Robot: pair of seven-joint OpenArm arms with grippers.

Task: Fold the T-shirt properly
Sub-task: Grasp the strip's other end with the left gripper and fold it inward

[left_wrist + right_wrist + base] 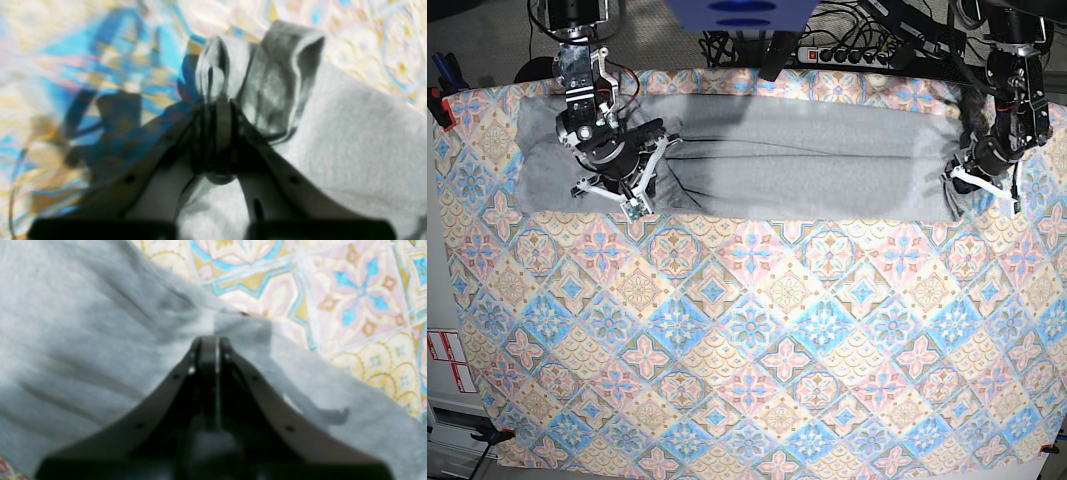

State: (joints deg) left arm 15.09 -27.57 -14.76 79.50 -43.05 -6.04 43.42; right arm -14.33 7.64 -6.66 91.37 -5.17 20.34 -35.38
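The T-shirt (797,155) is lying as a long grey band across the far part of the table, stretching between the two arms on top of the colourful patterned tablecloth (747,340). No lettering is showing on it in any view, just plain heather grey with some long creases running lengthwise.

The left gripper (218,100) is pinching closed on a bunched-up bit of the shirt's end, with two little folded loops of fabric (267,80) poking up past the fingertips. That view is pretty blurry, though.

The right gripper (211,340) is also squeezing closed, its tips pressing together right at the shirt's edge where the grey cloth meets the tile pattern, and it looks like it's hovering above the fabric there.

Dark gear and cables are sitting at the left side of the table; no readable writing anywhere.
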